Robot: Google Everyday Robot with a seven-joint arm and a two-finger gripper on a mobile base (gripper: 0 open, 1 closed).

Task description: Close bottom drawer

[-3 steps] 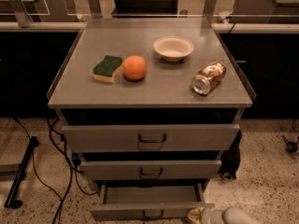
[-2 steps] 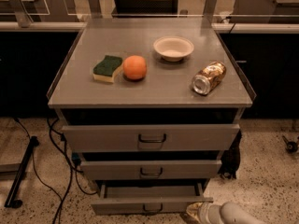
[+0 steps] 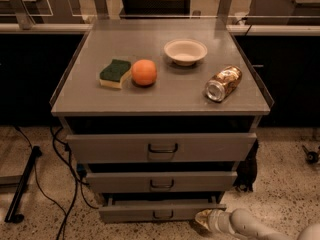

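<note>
The bottom drawer is the lowest and narrowest grey front of the cabinet, with a small dark U-shaped handle. A thin dark gap shows above it, and it stands slightly forward under the middle drawer. My gripper comes in from the lower right on a white arm and sits against the right end of the drawer front, just above the floor.
The cabinet top holds a green-and-yellow sponge, an orange, a white bowl and a tipped can. Black cables and a black stand lie on the floor at the left. The widest top drawer is above.
The bottom drawer has slid back into the cabinet from well open to nearly flush. My gripper has followed it inward and to the left.
</note>
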